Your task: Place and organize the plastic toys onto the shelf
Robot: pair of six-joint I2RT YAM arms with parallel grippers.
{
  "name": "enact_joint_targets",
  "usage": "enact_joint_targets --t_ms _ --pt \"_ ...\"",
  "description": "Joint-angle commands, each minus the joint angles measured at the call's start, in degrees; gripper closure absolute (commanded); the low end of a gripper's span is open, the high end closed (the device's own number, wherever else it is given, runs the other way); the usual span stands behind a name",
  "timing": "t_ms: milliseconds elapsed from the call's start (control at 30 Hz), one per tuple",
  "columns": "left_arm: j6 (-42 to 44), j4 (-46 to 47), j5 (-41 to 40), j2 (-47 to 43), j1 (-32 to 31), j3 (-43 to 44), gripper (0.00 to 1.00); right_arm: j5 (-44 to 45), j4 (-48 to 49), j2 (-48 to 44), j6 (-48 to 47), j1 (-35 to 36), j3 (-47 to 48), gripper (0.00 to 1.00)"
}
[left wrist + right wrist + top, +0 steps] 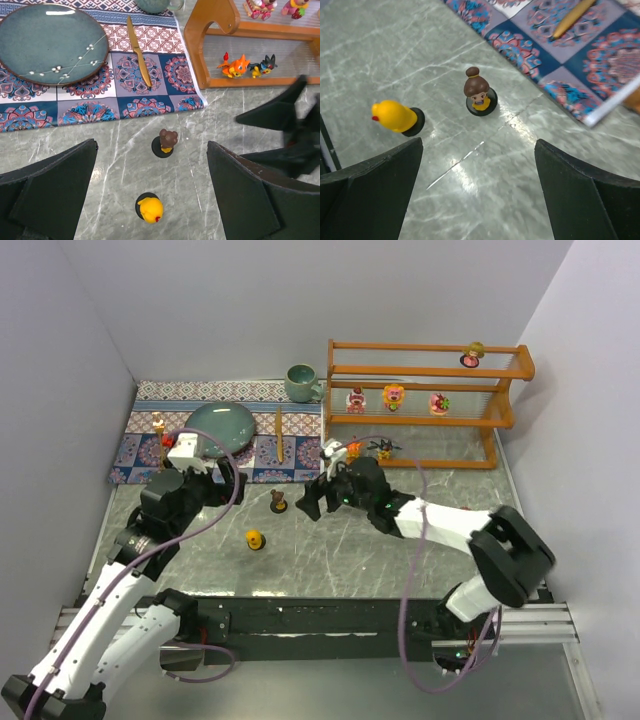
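- Our right gripper (479, 144) has its fingers wide apart and holds nothing. The brown-haired figure (480, 96) stands upright just ahead of the opening, so we judge that this arm is lining up on this toy.
- Our left gripper (151, 145) is spread and empty too. In its own view the brown-haired figure and the yellow figure (150, 209) both lie between its fingers on the table (330, 560).
- The shelf (500, 415) already carries toys: one on the top tier, three pink ones (393, 396) in a row on the middle tier, and the orange creature (235, 66) beside the dark creature (264, 65) on the bottom tier. We think they are grouped by kind.
- Two small figures (158, 423) stand on the bare table in front of the mat, well apart from the shelf. The right arm is nearer to them.
- Both arms are close to the same toys, so we would let only one go down.
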Motion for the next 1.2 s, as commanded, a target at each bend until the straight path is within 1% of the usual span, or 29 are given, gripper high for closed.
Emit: enact_joint_targets --t_ms 0,100,200,400,600,667,833,867,1167 --pt "0.1 1.9 -0.4 0.8 0.4 -0.2 0.03 -5.6 12.7 7.9 -1.8 -0.1 4.4 0.02" --pt "0.2 2.1 0.2 1.7 0.4 -0.3 0.03 -9.0 15.7 12.8 -1.6 -0.1 6.7 0.05" --pt "0.2 2.0 0.6 2.5 0.4 -0.3 0.03 -10.1 16.8 17.2 -1.1 -0.1 9.3 0.10" --pt "0.4 2.2 0.8 3.4 0.4 -0.4 0.03 -12.3 16.6 23.1 -0.2 -0.2 13.6 0.18" --pt "0.3 2.3 1.9 3.9 0.4 -0.3 0.03 -13.8 16.4 27.3 0.0 -0.2 15.7 0.26" --pt "0.3 2.5 2.0 4.0 0.4 -0.3 0.03 -14.7 16.6 28.1 0.3 -0.1 16.5 0.32" --pt "0.3 2.3 2.0 4.1 0.4 -0.3 0.03 -15.8 16.0 30.6 0.3 -0.2 17.9 0.36" --pt "0.3 2.3 2.0 4.2 0.4 -0.3 0.03 -16.1 16.1 30.8 0.1 -0.2 18.0 0.39" --pt "0.3 2.3 2.0 4.1 0.4 -0.3 0.03 -17.0 16.1 32.9 -0.1 -0.1 18.9 0.46"
